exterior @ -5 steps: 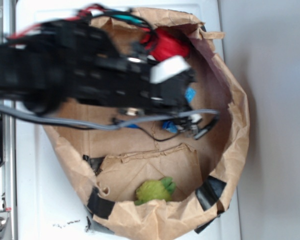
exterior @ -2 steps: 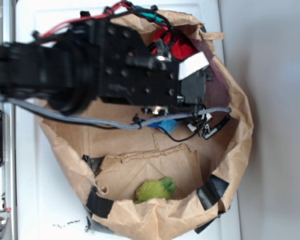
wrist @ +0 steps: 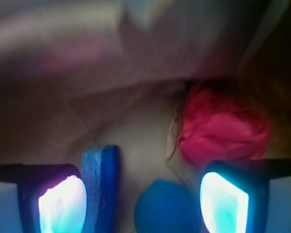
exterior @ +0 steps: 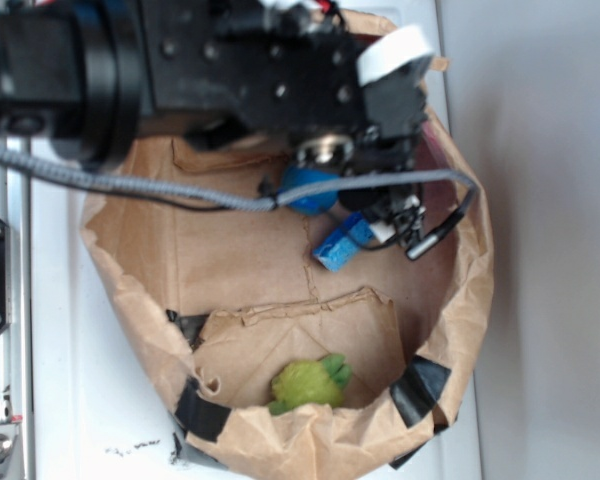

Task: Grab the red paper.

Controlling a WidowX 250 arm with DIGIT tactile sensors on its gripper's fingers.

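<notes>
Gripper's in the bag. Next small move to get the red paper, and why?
Probably shift the open gripper toward its right finger and forward: in the wrist view the red paper sits ahead, off-centre, while the blue ball lies between the fingers.

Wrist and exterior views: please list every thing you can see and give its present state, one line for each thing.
red paper: crumpled, lying free ahead of the gripper, not gripped.
gripper: open, nothing gripped.
blue ball: lying loose in the bag, not gripped.
blue block: loose on the bag floor.
green toy: lying at the near wall, untouched.
paper bag: open, rim rolled down, taped.
</notes>
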